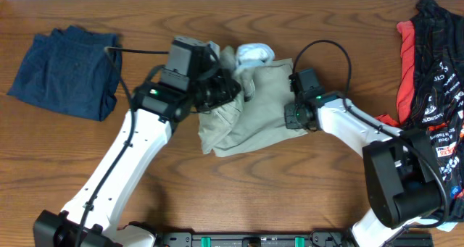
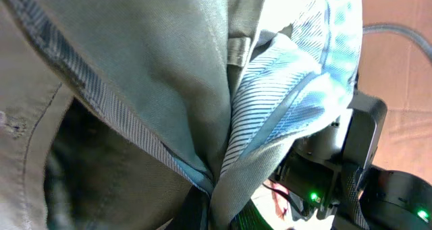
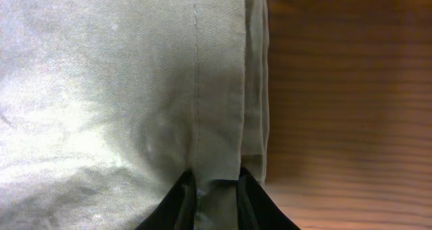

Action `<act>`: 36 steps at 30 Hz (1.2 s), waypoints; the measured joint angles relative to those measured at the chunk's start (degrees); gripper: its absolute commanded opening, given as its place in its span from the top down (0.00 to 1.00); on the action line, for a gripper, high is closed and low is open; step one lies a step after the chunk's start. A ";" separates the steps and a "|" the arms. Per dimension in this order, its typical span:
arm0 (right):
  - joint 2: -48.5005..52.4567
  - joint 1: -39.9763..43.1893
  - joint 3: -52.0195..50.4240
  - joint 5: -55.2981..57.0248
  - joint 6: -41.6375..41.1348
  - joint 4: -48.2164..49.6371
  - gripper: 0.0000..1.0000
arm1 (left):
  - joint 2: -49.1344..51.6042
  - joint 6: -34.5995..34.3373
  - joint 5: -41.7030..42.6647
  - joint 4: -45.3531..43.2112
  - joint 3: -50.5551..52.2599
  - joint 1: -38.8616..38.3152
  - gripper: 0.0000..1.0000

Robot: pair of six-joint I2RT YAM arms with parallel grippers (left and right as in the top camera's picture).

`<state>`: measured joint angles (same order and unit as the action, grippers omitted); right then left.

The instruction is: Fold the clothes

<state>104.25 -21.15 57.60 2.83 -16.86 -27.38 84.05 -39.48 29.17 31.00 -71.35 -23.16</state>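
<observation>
The khaki-beige shorts (image 1: 254, 106) lie bunched at the table's middle, pale blue waistband lining (image 1: 254, 53) turned up at the far side. My left gripper (image 1: 226, 88) is shut on the shorts' waistband part at their left and holds it lifted; the left wrist view shows khaki cloth (image 2: 135, 68) and striped blue lining (image 2: 283, 102) pinched between the fingers (image 2: 212, 203). My right gripper (image 1: 296, 115) is shut on the shorts' right hem edge; the right wrist view shows the folded hem (image 3: 216, 122) between its fingertips (image 3: 216, 196) at the wood table's level.
A dark navy-blue garment (image 1: 65, 69) lies folded at the far left. Black-and-red printed sports garments (image 1: 431, 66) are heaped at the right edge. The wood table (image 1: 290, 189) shows bare in front of the shorts.
</observation>
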 measured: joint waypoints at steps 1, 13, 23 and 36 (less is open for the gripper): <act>0.00 -0.55 0.00 0.00 -0.31 0.00 0.80 | 0.28 -0.31 -0.33 -0.02 0.00 -0.81 0.94; -0.09 -2.82 -0.04 -1.38 -2.47 0.11 0.54 | 5.42 -3.96 -1.79 -3.89 0.00 -4.61 0.84; -1.20 7.96 4.48 -1.25 -2.91 -14.23 0.44 | 5.53 0.31 -1.60 -5.20 -0.04 -5.64 0.54; -11.19 13.22 8.94 -18.80 5.03 -18.03 0.39 | 5.55 9.33 -11.10 3.26 -0.09 10.03 0.36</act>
<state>93.06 -7.92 66.54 -15.97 -11.84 -45.41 89.60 -30.15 18.06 34.26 -71.44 -13.13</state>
